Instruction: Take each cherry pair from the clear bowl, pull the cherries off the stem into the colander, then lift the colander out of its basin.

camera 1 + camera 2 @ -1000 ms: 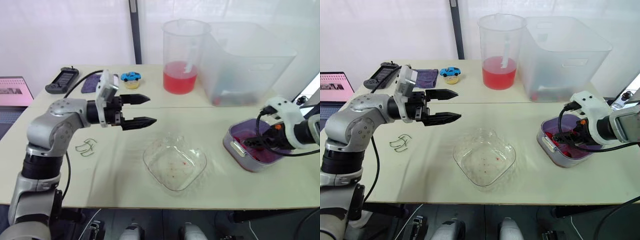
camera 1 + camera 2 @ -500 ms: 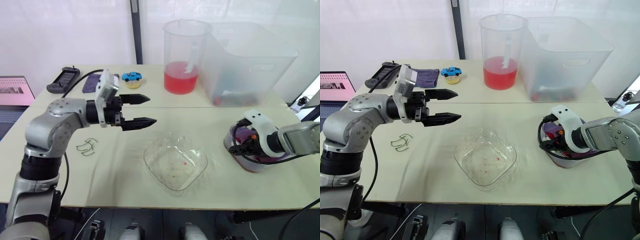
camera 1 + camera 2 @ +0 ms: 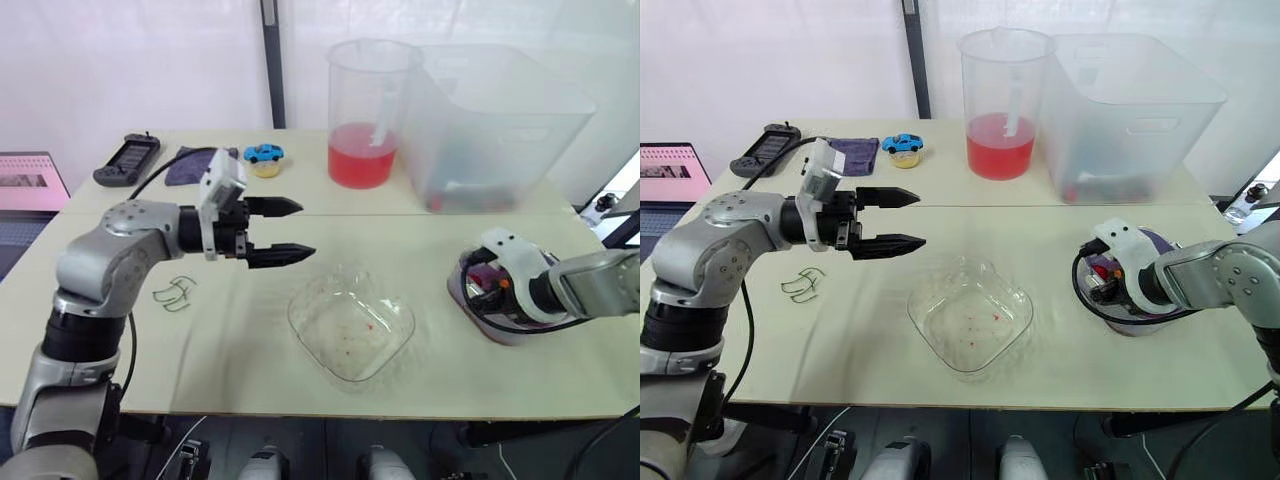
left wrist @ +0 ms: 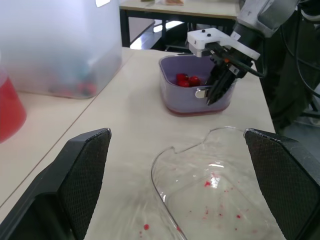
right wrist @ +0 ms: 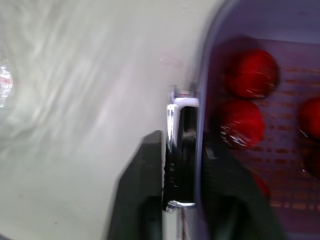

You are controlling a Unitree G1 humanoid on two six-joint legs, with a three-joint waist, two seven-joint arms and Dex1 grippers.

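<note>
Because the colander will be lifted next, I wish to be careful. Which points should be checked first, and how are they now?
1. Clear bowl holds no cherries: ok.
2. Cherries lie in the colander: ok.
3. Right gripper is at the colander handle: ok.
4. Its grip on the handle is closed: cannot tell.
5. Left gripper is open, away from the basin: ok.

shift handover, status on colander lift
Left claw open, idle. Right claw clamped on colander handle, not yet lifted. Cherries inside; clear bowl empty. Nothing in the way.
</note>
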